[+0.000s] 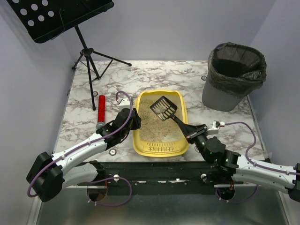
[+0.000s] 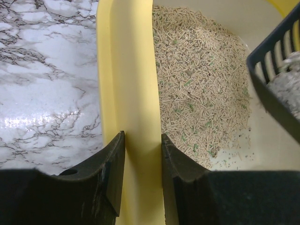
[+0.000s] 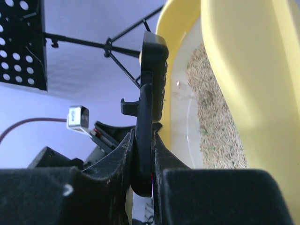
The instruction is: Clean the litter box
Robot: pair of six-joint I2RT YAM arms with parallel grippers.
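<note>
On marbled table [image 1: 187, 77] — litter box [image 1: 161, 149], lilac walls [image 1: 164, 28].

A grey bin [image 1: 233, 77] lined with a black bag stood at the marble table's [image 1: 154, 75] far right corner. A black music stand [image 1: 61, 18] rose far left — a red cylinder [image 1: 101, 109] lay nearer.

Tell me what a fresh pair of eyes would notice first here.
The yellow litter box sits at the near middle of the table, with a black slotted scoop held over its litter by the right gripper. The left gripper clamps the box's left rim. A grey bin lined with a black bag stands at the far right.
</note>
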